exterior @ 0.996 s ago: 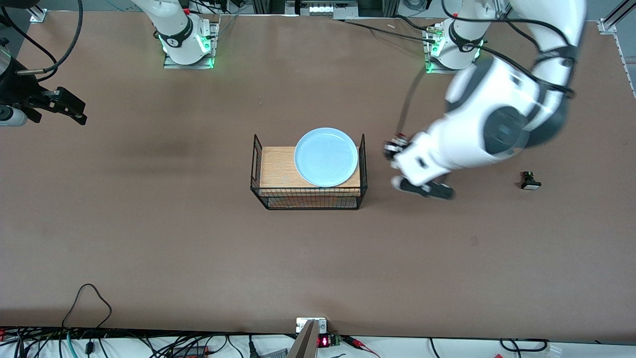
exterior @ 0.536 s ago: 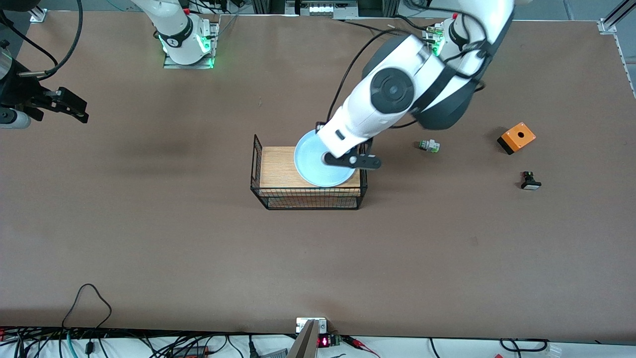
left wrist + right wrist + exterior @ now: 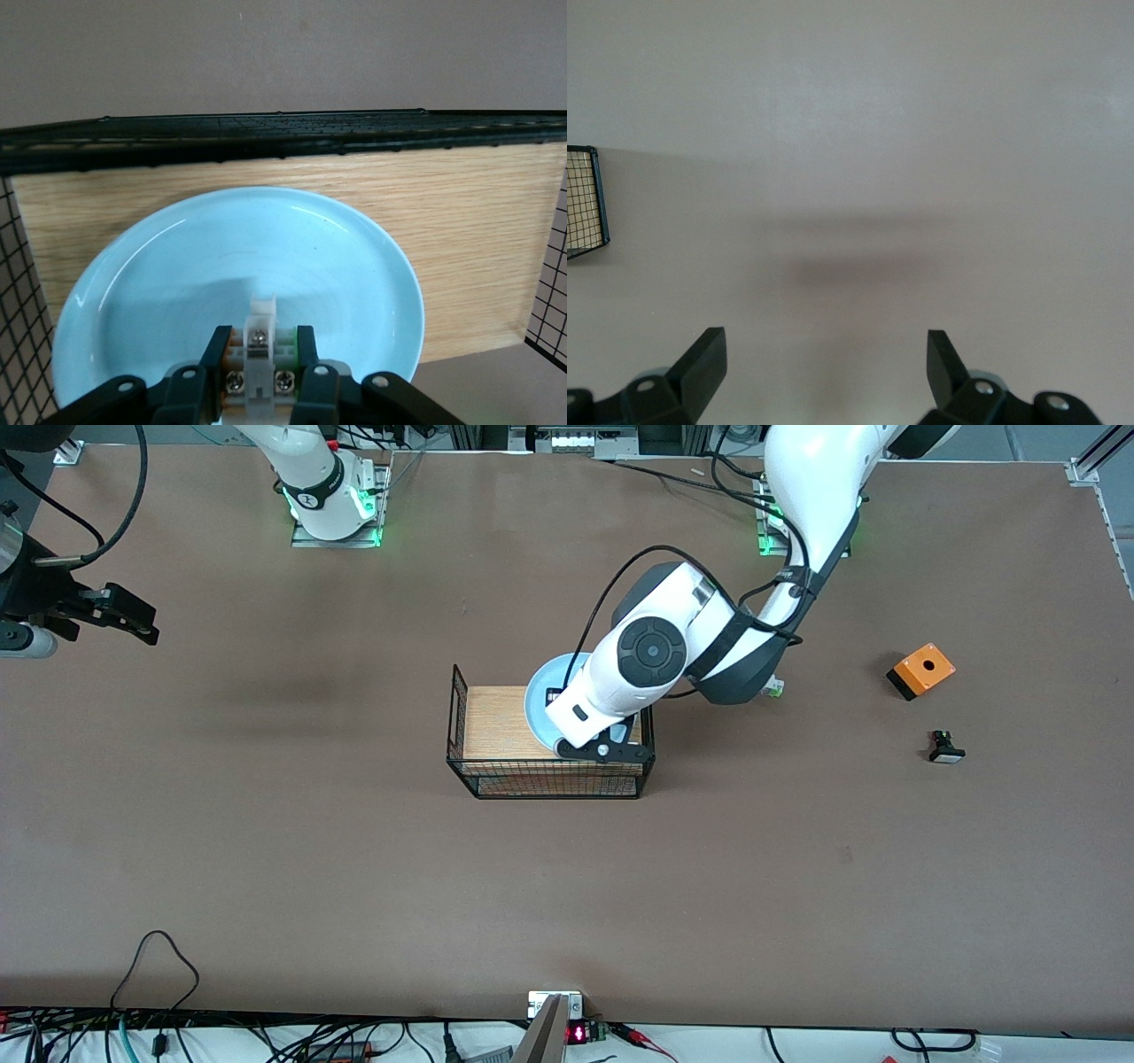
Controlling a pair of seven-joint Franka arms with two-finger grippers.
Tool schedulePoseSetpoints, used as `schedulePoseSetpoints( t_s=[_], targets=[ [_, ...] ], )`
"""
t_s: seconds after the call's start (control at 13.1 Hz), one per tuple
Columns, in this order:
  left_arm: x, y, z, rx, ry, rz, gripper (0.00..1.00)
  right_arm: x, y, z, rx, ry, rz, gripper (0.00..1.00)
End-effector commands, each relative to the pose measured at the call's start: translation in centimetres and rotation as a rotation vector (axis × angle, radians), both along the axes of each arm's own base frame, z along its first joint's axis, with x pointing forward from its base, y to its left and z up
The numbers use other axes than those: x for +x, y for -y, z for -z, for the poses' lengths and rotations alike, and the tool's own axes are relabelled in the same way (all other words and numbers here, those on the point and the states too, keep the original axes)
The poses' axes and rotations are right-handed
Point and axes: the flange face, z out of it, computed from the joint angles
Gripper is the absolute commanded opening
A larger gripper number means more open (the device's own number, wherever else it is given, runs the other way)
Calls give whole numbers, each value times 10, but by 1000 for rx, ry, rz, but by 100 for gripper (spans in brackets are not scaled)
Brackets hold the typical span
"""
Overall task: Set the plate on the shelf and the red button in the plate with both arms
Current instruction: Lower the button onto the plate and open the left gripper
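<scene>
Glossy pale-blue plate point(image 3: 239, 266) on the black wire basket's point(image 3: 461, 717) wood-grain board point(image 3: 478, 239); matt brown counter point(image 3: 354, 868).

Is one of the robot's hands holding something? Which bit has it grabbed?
Yes. The left gripper, over the plate in the wire basket, pinches the red button by the two sides of its whitish body. The right gripper waits open, holding nothing.

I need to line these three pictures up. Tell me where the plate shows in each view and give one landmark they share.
Front view: the plate lies in the wire basket, mostly hidden under the left arm; only its pale edge shows.
Left wrist view: the plate fills the lower middle, just past the left gripper, which is shut on a small part.
Right wrist view: not in it.
Shared landmark: the wire basket, whose corner shows there too.
</scene>
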Motion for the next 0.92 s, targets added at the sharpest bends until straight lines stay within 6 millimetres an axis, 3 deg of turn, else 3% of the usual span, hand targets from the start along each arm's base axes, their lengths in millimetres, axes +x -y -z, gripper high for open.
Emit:
schedulePoseSetpoints(
  t_s=[0.0, 0.08, 0.15, 0.23, 0.54, 0.84],
  targets=[
    [5, 3, 0, 28, 29, 1, 19, 1, -2, -6, 8, -4, 12, 100],
    [4, 3, 0, 27, 29, 2, 31, 1, -4, -6, 12, -3, 11, 100],
    [6, 2, 0, 27, 29, -1, 62, 1, -4, -6, 12, -3, 11, 100],
    [6, 2, -3, 26, 34, 1, 100, 1, -4, -6, 12, -3, 11, 100],
    [8, -3, -20, 24, 54, -3, 100, 2, -4, -11, 12, 5, 9, 100],
    [-9, -32, -100, 78, 28, 13, 100, 2, -3, -10, 12, 3, 11, 100]
  ],
)
